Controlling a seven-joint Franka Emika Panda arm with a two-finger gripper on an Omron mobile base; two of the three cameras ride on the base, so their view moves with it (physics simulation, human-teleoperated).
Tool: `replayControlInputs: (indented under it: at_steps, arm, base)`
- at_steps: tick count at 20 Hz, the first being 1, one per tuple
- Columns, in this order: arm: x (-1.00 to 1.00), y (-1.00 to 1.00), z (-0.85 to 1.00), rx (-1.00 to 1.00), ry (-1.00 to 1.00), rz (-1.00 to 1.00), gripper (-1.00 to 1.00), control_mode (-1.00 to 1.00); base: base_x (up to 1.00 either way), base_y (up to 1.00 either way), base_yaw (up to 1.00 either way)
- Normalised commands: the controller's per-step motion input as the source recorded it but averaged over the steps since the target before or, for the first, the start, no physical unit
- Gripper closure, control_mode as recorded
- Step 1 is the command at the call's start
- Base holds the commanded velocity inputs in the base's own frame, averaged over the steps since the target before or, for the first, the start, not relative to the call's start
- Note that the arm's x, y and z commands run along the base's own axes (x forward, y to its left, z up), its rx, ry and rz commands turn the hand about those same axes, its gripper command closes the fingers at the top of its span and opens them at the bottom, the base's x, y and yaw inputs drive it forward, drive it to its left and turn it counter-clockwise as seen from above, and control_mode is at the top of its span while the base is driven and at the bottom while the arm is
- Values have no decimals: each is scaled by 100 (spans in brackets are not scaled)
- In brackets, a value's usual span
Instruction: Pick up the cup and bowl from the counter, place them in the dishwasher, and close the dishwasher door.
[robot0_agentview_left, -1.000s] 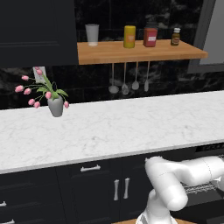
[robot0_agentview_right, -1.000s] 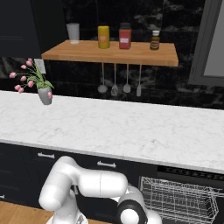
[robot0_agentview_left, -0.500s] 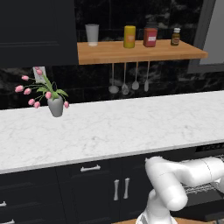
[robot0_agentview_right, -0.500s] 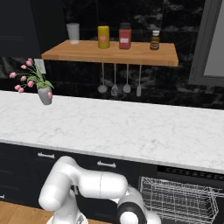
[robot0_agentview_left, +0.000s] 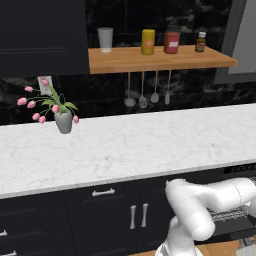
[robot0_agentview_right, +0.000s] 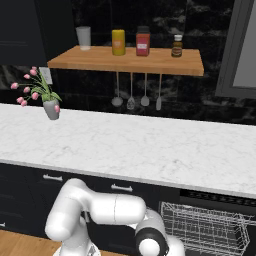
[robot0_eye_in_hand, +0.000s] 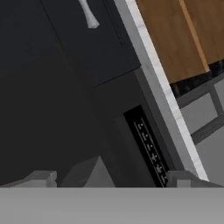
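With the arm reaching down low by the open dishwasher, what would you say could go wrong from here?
1. The wire rack stands out of the dishwasher; swinging the door up against it may jam.
2. No cup or bowl shows on the counter, so closing might come before loading.
3. The open gripper sits well away from the dark control strip under the counter edge; if it moves in close, the fingers could scrape it.
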Motion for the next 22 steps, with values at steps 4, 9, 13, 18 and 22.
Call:
replayControlInputs:
  at_steps: [4,9,13,18,22]
  arm:
    - [100,0,50,2,-14,0,-100,-100]
    - [100,0,41,0,-10,0,-100,-100]
    - [100,0,26,0,-2,0,-100,-100]
    - [100,-2,5,0,0,0,-100,-100]
    - [100,-10,0,0,2,0,-100,-100]
  base:
    - [0,0,0]
    - [0,0,0]
    - [0,0,0]
    - [0,0,0]
    - [0,0,0]
